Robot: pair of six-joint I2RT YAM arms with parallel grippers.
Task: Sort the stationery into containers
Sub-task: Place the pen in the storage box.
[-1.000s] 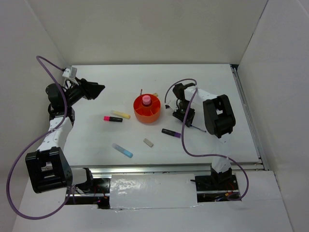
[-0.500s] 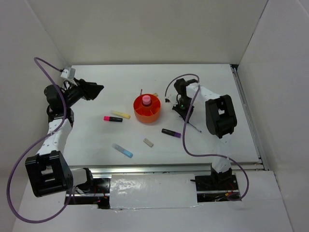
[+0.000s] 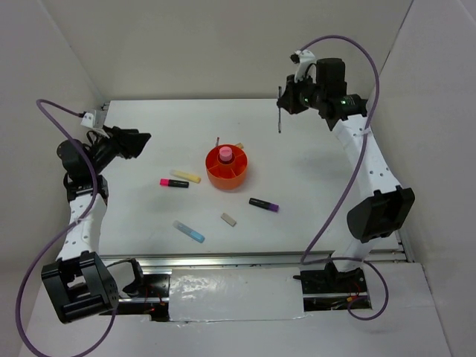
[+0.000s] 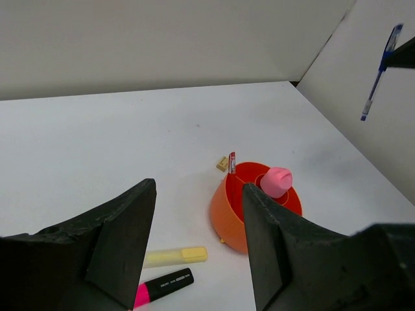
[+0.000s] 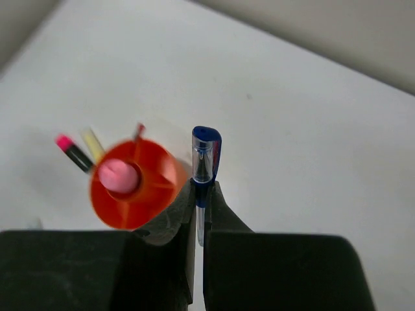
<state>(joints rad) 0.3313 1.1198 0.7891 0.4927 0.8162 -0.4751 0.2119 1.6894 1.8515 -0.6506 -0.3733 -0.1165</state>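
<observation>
The right gripper (image 5: 200, 194) is pinching the thin blue pen (image 5: 206, 155) and is holding it high, in the upper right of the top view, well apart from the orange organizer (image 3: 216, 178) in the middle. The step in hand is bringing this pen to a compartment. Next, I think, it needs lowering tip down over a free compartment. The left gripper (image 3: 137, 141) is hovering at the left, spread and holding nothing.

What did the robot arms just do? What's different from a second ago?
The right gripper shut on the thin blue pen, picked it off the table and swung it up high toward the back. The left gripper, open, drew back slightly to the left. The orange organizer and everything lying around it stayed put.
</observation>
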